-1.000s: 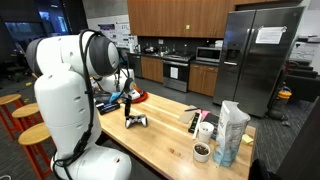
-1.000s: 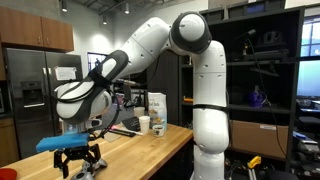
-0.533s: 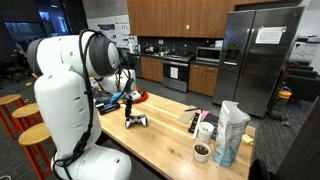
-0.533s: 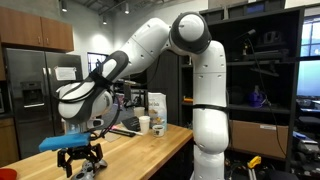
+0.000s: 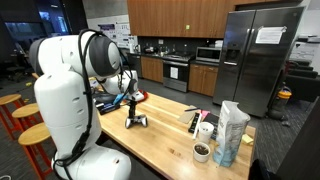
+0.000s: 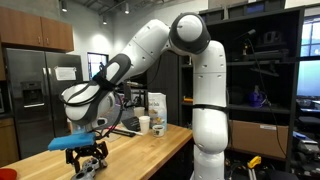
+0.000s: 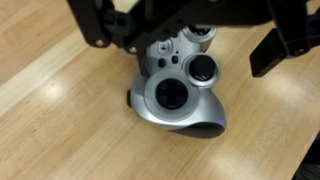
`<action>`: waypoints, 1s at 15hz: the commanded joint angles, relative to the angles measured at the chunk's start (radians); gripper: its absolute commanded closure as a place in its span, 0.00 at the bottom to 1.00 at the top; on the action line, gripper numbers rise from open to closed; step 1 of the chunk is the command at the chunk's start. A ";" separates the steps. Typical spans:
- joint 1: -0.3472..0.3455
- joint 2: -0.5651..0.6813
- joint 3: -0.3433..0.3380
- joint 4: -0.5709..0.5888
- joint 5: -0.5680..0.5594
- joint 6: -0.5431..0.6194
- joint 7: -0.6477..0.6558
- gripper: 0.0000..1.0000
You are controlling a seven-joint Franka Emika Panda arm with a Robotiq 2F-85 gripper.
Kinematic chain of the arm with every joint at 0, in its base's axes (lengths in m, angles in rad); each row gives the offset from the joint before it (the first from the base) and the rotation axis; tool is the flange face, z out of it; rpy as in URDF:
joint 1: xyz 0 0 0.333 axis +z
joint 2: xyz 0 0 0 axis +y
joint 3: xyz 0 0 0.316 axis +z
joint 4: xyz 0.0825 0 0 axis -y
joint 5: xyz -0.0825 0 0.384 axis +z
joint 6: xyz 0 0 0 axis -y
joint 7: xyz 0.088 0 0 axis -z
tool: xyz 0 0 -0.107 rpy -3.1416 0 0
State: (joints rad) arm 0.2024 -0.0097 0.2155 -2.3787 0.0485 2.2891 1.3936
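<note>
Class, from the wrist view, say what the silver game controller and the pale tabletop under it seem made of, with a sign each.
The silver game controller looks like moulded plastic with a satin metallic finish: soft highlights, rounded edges. Its dark thumbsticks may be rubber or plastic. The pale tabletop looks like sealed wood: lengthwise grain and plank joints.

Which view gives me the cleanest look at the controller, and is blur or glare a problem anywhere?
Wrist view: the game controller is large and evenly lit, with small highlights on its sticks; the gripper is dark and soft-edged at the top. In both exterior views: sharp enough, no strong glare, but the controller is tiny on the table in the first and partly hidden by the gripper at the bottom edge in the second.
</note>
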 commanded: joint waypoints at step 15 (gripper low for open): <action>0.000 0.054 -0.016 -0.034 -0.088 0.200 0.016 0.00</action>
State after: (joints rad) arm 0.1960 0.0394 0.2096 -2.3979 -0.0195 2.4470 1.3943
